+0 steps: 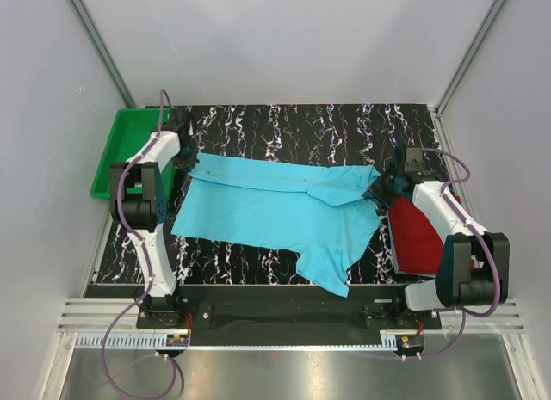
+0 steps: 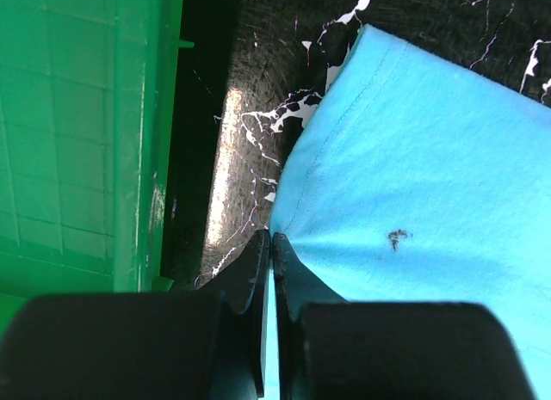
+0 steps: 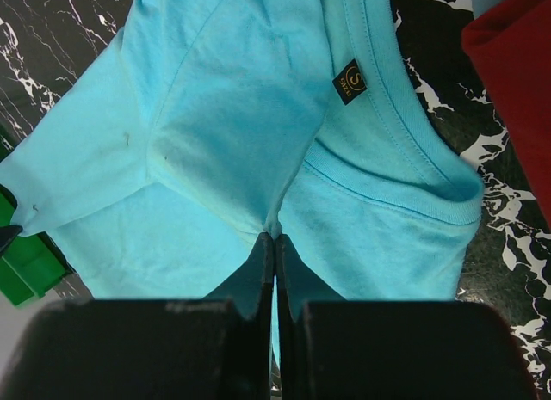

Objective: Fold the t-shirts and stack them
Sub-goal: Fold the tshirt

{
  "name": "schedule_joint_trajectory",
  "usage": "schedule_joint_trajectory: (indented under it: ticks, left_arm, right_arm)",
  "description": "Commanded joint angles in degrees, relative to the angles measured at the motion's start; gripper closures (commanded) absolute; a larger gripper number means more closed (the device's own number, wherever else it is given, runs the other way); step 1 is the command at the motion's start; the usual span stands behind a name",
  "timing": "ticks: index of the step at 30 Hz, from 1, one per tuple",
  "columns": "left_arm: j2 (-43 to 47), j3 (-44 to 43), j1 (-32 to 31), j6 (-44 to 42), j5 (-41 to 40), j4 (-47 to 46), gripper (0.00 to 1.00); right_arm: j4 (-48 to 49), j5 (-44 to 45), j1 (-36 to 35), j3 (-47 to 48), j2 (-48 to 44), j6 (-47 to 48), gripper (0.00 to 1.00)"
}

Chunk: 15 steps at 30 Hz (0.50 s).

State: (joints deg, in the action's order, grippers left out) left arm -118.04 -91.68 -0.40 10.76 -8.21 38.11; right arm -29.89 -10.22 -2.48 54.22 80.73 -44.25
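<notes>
The left gripper (image 2: 272, 245) has its jaws pressed together on the edge of the turquoise t-shirt (image 1: 275, 211), just beside the green tray (image 2: 86, 133). The right gripper (image 3: 275, 245) is likewise closed tight, pinching a fold of the same shirt below the collar and its dark neck label (image 3: 349, 80). The shirt lies spread across the black marbled table (image 1: 344, 125). The folded dark red t-shirt (image 1: 417, 232) rests at its right end.

Turquoise t-shirt (image 1: 267, 212), dark red t-shirt (image 1: 417, 234), green tray (image 1: 129, 142).
</notes>
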Motion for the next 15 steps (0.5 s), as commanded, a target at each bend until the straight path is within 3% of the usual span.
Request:
schedule_joint_trajectory:
  ticks: [1, 7, 11, 15]
  left_arm:
    - [-0.4, -1.4, 0.3, -0.7, -1.2, 0.3, 0.94]
    - [-1.1, -1.7, 0.3, -1.1, -0.8, 0.4, 0.94]
    - [-0.9, -2.4, 0.3, -0.9, -0.5, 0.5, 1.00]
    - [0.4, -4.3, 0.3, 0.1, 1.8, 0.6, 1.00]
  right_arm:
    - [-0.5, -0.9, -0.3, -0.3, -1.9, -0.1, 0.99]
    - [-0.5, -0.9, -0.3, -0.3, -1.1, 0.0, 0.99]
    - [-0.5, -0.2, -0.3, 0.4, -0.6, 0.2, 0.98]
    - [-0.3, 2.2, -0.3, 6.2, 1.3, 1.0, 0.99]
